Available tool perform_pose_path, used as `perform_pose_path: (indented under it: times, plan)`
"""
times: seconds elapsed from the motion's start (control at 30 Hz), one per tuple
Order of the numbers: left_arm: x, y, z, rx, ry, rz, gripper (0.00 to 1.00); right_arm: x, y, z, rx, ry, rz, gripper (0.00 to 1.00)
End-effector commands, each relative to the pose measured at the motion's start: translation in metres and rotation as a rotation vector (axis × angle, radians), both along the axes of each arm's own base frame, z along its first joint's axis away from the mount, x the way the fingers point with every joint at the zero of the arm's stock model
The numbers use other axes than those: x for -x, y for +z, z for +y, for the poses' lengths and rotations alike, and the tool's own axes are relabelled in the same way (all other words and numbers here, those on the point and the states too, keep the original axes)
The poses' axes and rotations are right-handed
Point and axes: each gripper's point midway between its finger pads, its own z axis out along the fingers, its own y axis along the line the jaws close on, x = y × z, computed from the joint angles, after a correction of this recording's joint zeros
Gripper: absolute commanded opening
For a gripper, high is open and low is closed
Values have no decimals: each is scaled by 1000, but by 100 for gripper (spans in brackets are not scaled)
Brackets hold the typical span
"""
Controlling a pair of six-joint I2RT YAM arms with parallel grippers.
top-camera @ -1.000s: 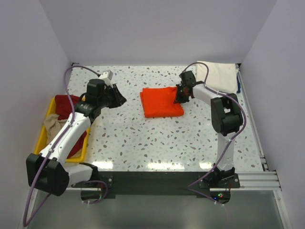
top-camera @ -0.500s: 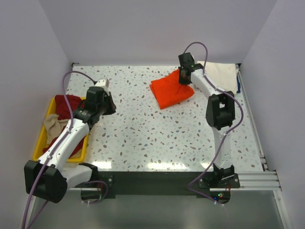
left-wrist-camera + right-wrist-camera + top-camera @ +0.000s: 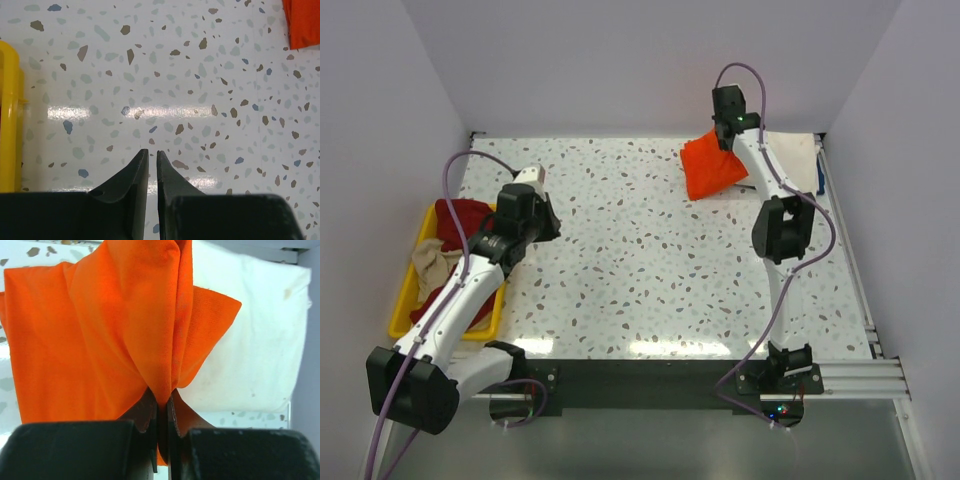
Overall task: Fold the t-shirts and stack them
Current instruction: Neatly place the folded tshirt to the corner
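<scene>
Currently clamping orange t-shirt in right end effector beside cream-white t-shirt (probable stack base); left end effector pinched together, empty.

The counter is a glossy white terrazzo slab flecked with brown, grey and blue chips, with bright streaks of reflected light along its 6 o'clock side. A yellow tray sits on it at the 9 o'clock edge, running lengthwise along that side. A folded cream-white t-shirt lies flat in the far corner at about 1 to 2 o'clock. Just beside it, towards 12 o'clock, a bunched orange t-shirt hangs pinched in the right tool. Whether its lower edge rests on the counter cannot be told. The middle of the slab shows only speckles.
</scene>
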Motion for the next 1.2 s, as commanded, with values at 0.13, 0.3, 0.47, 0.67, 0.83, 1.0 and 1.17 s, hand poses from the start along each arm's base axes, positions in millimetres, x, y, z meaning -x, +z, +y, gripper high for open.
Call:
perform_pose_path:
  times: [0.13,0.3,0.47,0.67,0.83,1.0,1.17]
  plan:
    - [1,3,-1,-6,-31,-28,16,-21,73,-38,90,-9,-161,0]
    - [2,5,-1,-2,-35,-33,16,-21,100,-53,92,-16,-215,0]
    - [3,3,-2,1,-41,-29,16,-18,120,-63,81,-34,-257,0]
    - [3,3,-3,4,-43,-28,16,-12,145,-70,76,-43,-306,0]
    - [3,3,-3,6,-43,-28,15,-9,153,-79,57,-54,-322,0]
    - [3,2,-4,7,-46,-26,15,-4,161,-86,37,-65,-337,0]
    - [3,1,-4,6,-48,-23,15,-3,165,-90,33,-69,-343,0]
